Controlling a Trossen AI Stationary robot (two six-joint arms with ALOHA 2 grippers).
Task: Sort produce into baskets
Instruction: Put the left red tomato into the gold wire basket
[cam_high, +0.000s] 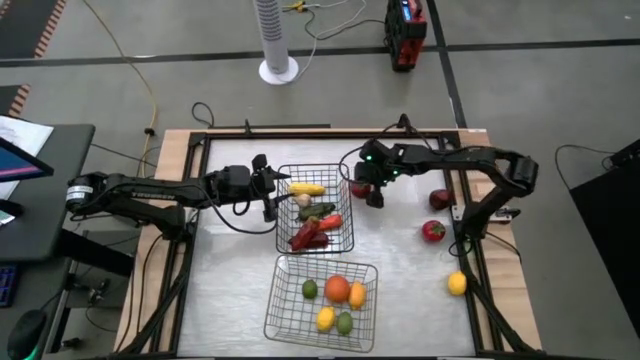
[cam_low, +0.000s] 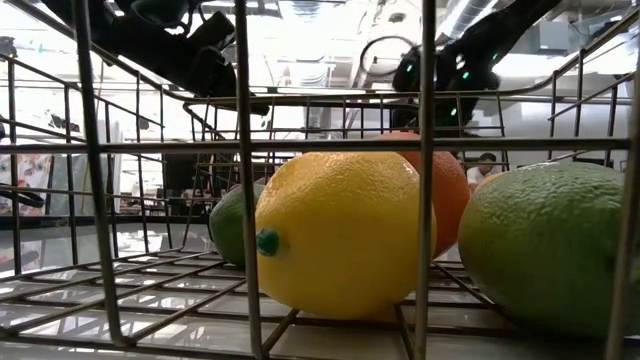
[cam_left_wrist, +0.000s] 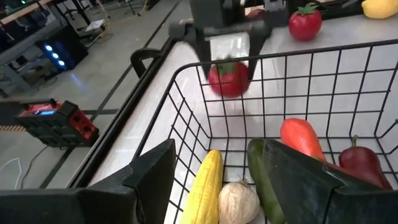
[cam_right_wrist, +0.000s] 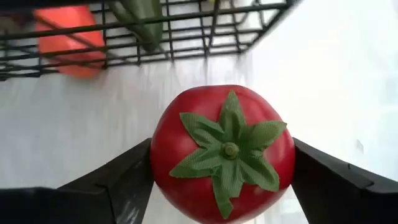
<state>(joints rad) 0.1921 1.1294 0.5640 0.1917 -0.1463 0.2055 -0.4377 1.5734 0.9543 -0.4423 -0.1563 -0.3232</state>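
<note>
Tomato, right fingers straddling it

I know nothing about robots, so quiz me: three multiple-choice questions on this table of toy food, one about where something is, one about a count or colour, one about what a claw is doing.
1. Where is the corn cob?
A. in the upper wire basket, beside the left gripper
B. loose by the table's right edge
C. in the lower wire basket

2. How many pieces lie in the lower wire basket?
A. two
B. five
C. nine

3. What is the right gripper doing?
A. parked off the table
B. holding a carrot
C. its fingers sit either side of a red tomato

Answers: 1 A, the high view shows the yellow cob in the upper basket. 2 B, two green, two yellow and one orange there. 3 C, the right wrist view shows the tomato between the two fingers.
</note>
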